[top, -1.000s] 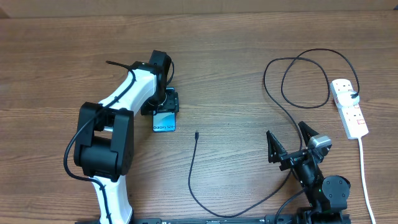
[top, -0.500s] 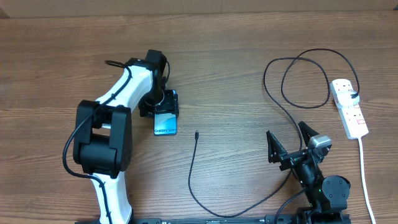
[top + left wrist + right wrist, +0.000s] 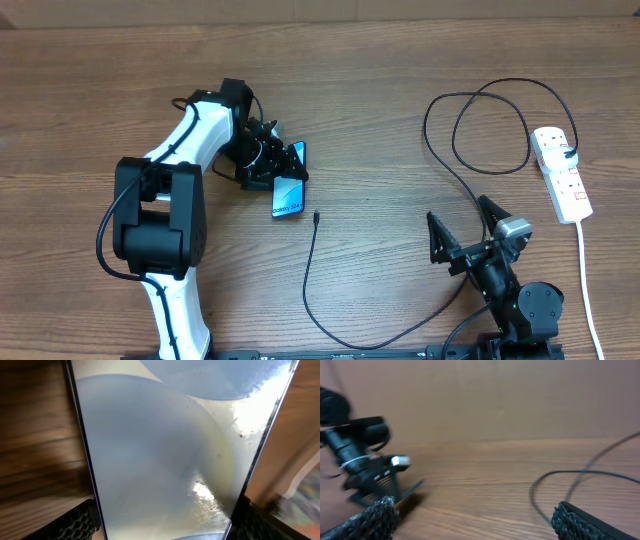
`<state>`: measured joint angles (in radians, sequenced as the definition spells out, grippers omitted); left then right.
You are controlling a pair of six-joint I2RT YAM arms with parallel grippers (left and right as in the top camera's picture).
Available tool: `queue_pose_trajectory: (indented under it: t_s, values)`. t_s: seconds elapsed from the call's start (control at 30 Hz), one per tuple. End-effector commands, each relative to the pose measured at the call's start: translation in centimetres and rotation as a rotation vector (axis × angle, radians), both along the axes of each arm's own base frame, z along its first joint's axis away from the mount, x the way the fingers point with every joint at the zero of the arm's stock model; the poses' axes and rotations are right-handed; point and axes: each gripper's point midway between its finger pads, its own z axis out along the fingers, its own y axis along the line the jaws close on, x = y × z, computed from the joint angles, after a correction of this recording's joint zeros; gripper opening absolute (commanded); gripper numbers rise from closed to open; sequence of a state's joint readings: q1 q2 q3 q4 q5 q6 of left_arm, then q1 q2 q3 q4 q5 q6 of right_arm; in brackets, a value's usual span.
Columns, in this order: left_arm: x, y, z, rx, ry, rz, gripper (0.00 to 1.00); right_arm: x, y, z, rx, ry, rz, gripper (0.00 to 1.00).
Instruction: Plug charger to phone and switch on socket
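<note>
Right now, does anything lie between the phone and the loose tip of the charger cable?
Nothing visible does. The phone, held in the left gripper, sits close to the cable tip in the overhead view, with only bare table between them.

Overhead looks straight down, left wrist close on phone [image 3: 165, 460], right wrist low

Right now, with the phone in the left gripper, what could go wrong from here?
1. The left gripper pinches the phone by its long edges, so it might twist or slip.
2. The phone's near end is close to the connector tip; moving it could knock the tip away.
3. The charger cable runs beside the open right gripper, which may snag it when reaching.
</note>
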<state>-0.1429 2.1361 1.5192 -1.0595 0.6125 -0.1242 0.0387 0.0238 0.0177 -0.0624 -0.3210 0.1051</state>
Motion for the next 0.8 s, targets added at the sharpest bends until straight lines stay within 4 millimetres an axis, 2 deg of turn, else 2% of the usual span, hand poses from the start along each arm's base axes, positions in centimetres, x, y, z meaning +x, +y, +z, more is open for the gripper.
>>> queue_pose_trajectory:
  t_s: [0.0,0.03,0.2,0.3,0.5,0.57,0.63,0.7,0.77]
  values:
    - [0.6,-2.1,2.5,-0.209,-0.030,-0.020,0.78,-1.6,3.1,-0.2,0.007,0.003,0.209,1.00]
    - [0.7,-2.4,2.9,-0.241,-0.033,-0.021,0.78,-2.1,3.8,-0.2,0.025,0.011,0.255,1.00]
    - [0.7,-3.6,4.5,-0.364,-0.034,-0.018,0.77,-2.1,3.9,-0.2,0.299,0.186,0.255,1.00]
    - [0.7,-4.2,5.3,-0.419,-0.032,-0.012,0.77,-2.2,3.9,0.6,0.317,0.248,0.242,1.00]
    - [0.8,-4.9,6.5,-0.495,-0.029,-0.003,0.78,-1.4,3.6,4.9,0.241,0.377,0.208,1.00]
    - [0.8,-5.1,7.0,-0.529,-0.025,0.001,0.78,-0.4,3.7,6.6,0.217,0.481,0.203,0.99]
    - [0.9,-5.3,7.4,-0.557,-0.025,0.004,0.78,0.4,3.8,7.4,0.196,0.589,0.200,1.00]
    - [1.0,-5.5,7.6,-0.572,-0.033,0.004,0.77,1.1,4.5,8.4,0.182,0.663,0.252,1.00]
    - [1.2,-5.5,7.6,-0.572,-0.036,0.007,0.77,1.8,6.4,10.1,0.225,0.700,0.389,1.00]
